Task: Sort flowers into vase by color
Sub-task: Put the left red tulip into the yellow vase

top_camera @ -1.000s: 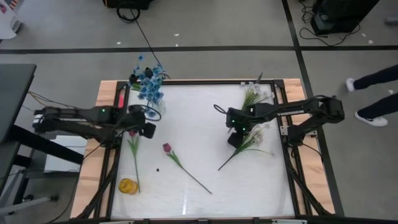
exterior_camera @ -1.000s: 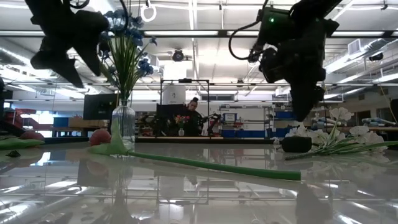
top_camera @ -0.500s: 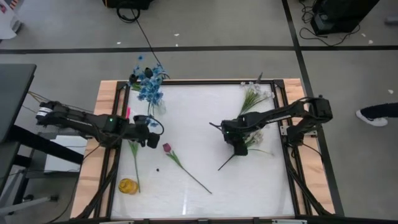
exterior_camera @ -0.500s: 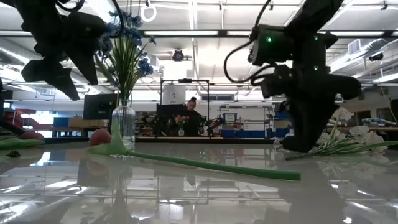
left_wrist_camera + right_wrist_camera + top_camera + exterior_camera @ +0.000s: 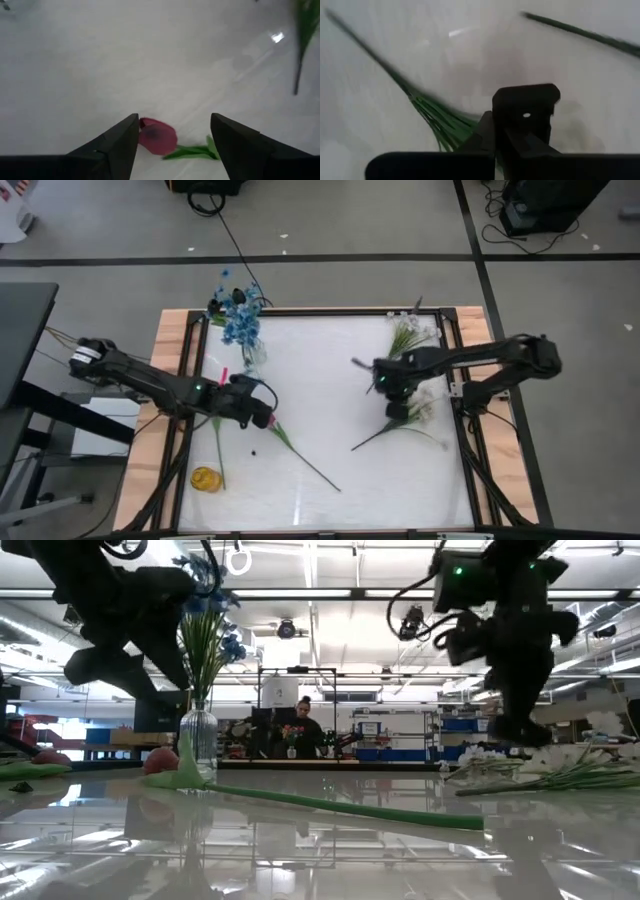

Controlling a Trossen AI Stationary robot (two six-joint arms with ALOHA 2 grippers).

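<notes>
A pink tulip bud (image 5: 157,136) on a long green stem (image 5: 305,463) lies on the white table. My left gripper (image 5: 262,416) hovers low over it, open, with the bud between its fingers and close to one of them. A white spray (image 5: 418,412) lies at the right, its stem end (image 5: 356,448) on the table. My right gripper (image 5: 512,732) is shut above the spray's green stalks (image 5: 436,121). Blue flowers stand in a glass vase (image 5: 198,740) at the far left. Another white spray lies at the far right. My right gripper is shut right beside the white spray's green stalks (image 5: 451,134), coming from above. Its own fingers hide the tips, so I cannot tell whether any stalk is caught between them. The spray's stem lies on the table.
Another flower's green stem (image 5: 218,450) lies near the left edge, its head under my left arm. A round yellow thing (image 5: 206,478) sits at the near left corner. A small dark speck (image 5: 253,452) lies by the tulip stem. People show in the room beyond.
My left gripper has gone toward the table's right and near edges and sunk over the tulip bud. My right gripper dipped to the table at the white spray, then rose and went a little toward the right edge.
</notes>
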